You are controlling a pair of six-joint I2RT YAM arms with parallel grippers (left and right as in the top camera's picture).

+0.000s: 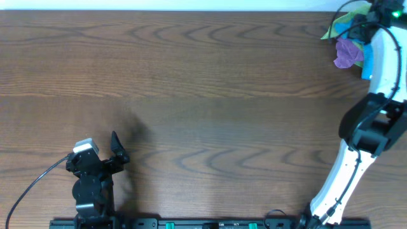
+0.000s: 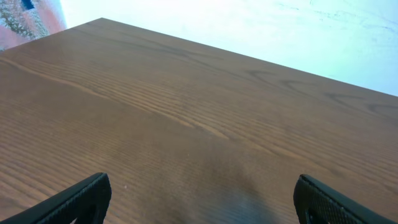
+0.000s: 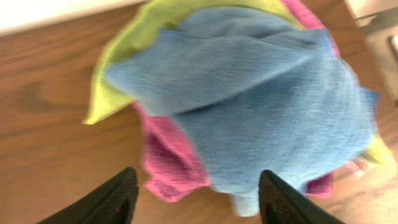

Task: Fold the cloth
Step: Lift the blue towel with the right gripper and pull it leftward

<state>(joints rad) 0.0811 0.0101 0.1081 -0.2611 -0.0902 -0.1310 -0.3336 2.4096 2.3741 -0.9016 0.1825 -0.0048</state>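
Note:
The cloth (image 3: 267, 106), sky-blue and crumpled, lies on top of a heap with a lime-green cloth (image 3: 118, 74) and a pink-purple cloth (image 3: 171, 162) under it. My right gripper (image 3: 196, 180) is open just short of the heap's near edge, its dark fingers (image 3: 115, 199) apart and holding nothing. From overhead, a sliver of the cloth (image 1: 367, 67) shows beside the right arm at the table's far right corner. My left gripper (image 1: 105, 152) is raised at the front left, far from the heap. It is wide open (image 2: 202, 190) over bare wood.
In the overhead view the white right arm (image 1: 372, 121) reaches from the front right to the far corner and covers part of the heap; green cloth (image 1: 346, 19) and purple cloth (image 1: 348, 54) stick out beside it. The brown wooden table (image 1: 203, 95) ends close behind the heap.

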